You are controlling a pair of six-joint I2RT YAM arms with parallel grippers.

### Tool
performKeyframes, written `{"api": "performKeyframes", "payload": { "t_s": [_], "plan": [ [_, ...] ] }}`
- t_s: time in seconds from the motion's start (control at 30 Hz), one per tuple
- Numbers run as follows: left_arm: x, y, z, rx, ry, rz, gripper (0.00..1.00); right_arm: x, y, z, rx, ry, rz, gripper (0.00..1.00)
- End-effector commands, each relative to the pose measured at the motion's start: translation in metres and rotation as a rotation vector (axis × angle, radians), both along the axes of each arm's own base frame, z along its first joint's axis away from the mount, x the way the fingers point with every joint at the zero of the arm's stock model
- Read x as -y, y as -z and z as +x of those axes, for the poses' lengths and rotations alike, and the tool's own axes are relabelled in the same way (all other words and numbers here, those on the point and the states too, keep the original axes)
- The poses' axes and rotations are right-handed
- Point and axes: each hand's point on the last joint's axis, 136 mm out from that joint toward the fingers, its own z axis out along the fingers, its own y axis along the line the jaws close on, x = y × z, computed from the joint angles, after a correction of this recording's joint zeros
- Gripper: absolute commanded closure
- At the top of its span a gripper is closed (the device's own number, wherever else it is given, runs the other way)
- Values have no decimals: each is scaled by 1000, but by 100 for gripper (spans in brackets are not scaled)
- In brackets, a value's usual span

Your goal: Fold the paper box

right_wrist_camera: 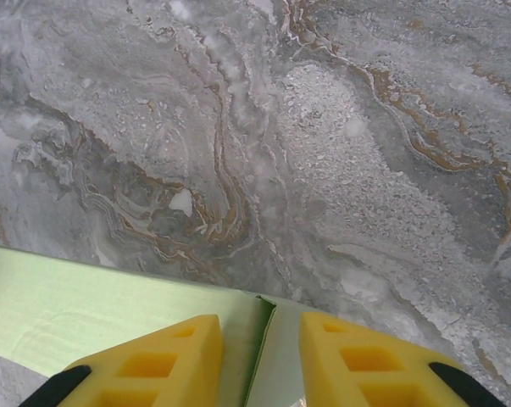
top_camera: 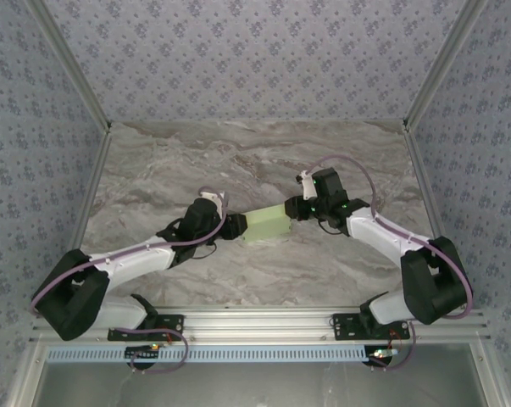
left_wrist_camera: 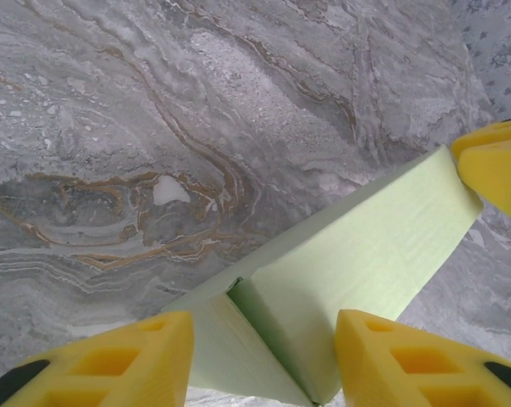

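Note:
The paper box (top_camera: 268,223) is a pale green card box, partly folded, lying slantwise between my two grippers at mid-table. My left gripper (top_camera: 236,225) has the box's near end (left_wrist_camera: 323,288) between its yellow fingers (left_wrist_camera: 145,356), which stand apart over it; a flap seam shows there. My right gripper (top_camera: 299,207) is at the opposite end. Its fingers (right_wrist_camera: 170,356) stand apart over the box (right_wrist_camera: 86,305), one on the long face and one on the end flap, with the flap's slit between them. One right finger (left_wrist_camera: 497,165) touches the box's far corner.
The marble-patterned table (top_camera: 255,161) spreads around the box. Metal posts and patterned walls (top_camera: 255,51) close in the back and sides. An aluminium rail (top_camera: 255,326) with both arm bases runs along the near edge.

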Motion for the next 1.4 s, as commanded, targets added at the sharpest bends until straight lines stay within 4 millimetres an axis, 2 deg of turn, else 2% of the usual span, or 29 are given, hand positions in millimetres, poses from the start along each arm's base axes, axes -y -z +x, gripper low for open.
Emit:
{"api": "performKeyframes", "payload": {
  "t_s": [0.0, 0.17, 0.37, 0.53, 0.73, 1.13, 1.37],
  "plan": [
    [-6, 30, -13, -93, 20, 58, 54, 17, 52, -34, -194, 9, -92, 69],
    [0, 19, -11, -78, 39, 33, 55, 9, 23, -29, -138, -4, -33, 69],
    [3, 4, -7, -49, 43, 21, 53, 4, -14, -21, -54, -2, 18, 62],
    [4, -10, 1, -13, 25, 15, 47, 4, -29, -17, -22, -2, 26, 58],
    [7, -23, 6, 16, 22, -2, 45, 7, -18, -15, -50, -1, 14, 56],
    [16, -6, -8, -54, 64, -21, 53, -7, -1, -19, -111, -56, 46, 56],
    [21, -7, -3, -48, 64, -42, 58, -12, 1, -22, -112, -71, 70, 59]
  ]
}}
